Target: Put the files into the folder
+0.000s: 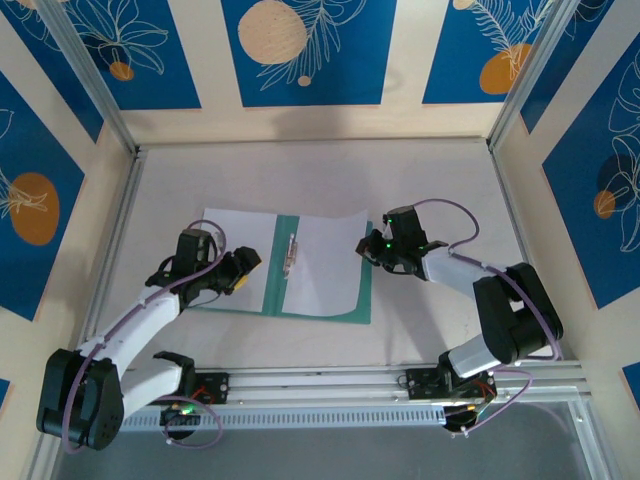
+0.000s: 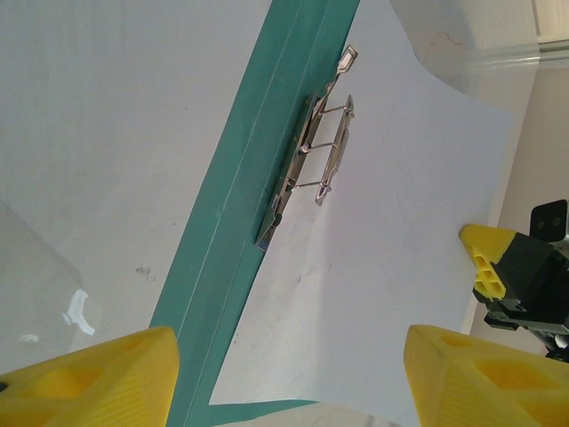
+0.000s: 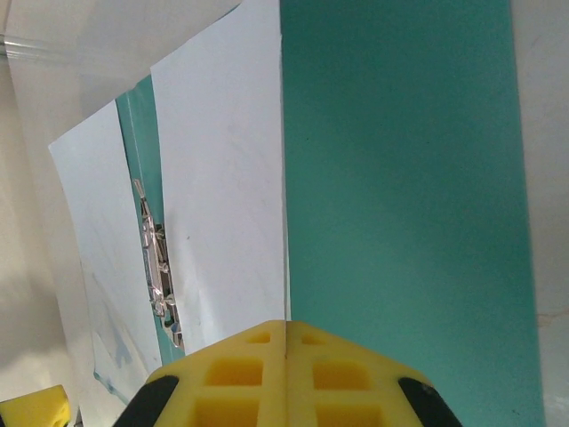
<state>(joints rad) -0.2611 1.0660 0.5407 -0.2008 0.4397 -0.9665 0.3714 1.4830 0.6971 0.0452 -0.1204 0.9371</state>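
The teal folder (image 1: 364,295) lies open in the middle of the table, with a metal clip (image 1: 290,254) along its spine. One white file (image 1: 232,245) lies flat on the left half. The other file (image 1: 322,265) covers the right half, its right edge lifted and curled. My right gripper (image 1: 368,249) is shut on that lifted edge; in the right wrist view the sheet's edge (image 3: 222,196) runs into the closed gripper (image 3: 286,327) above bare teal (image 3: 400,178). My left gripper (image 1: 246,270) hovers open over the left half near the spine, its wrist view showing nothing between the fingers (image 2: 289,391).
An aluminium rail (image 1: 330,385) runs along the near edge by the arm bases. Patterned blue walls (image 1: 310,50) enclose the table at the back and both sides. Bare tabletop (image 1: 320,175) lies behind the folder.
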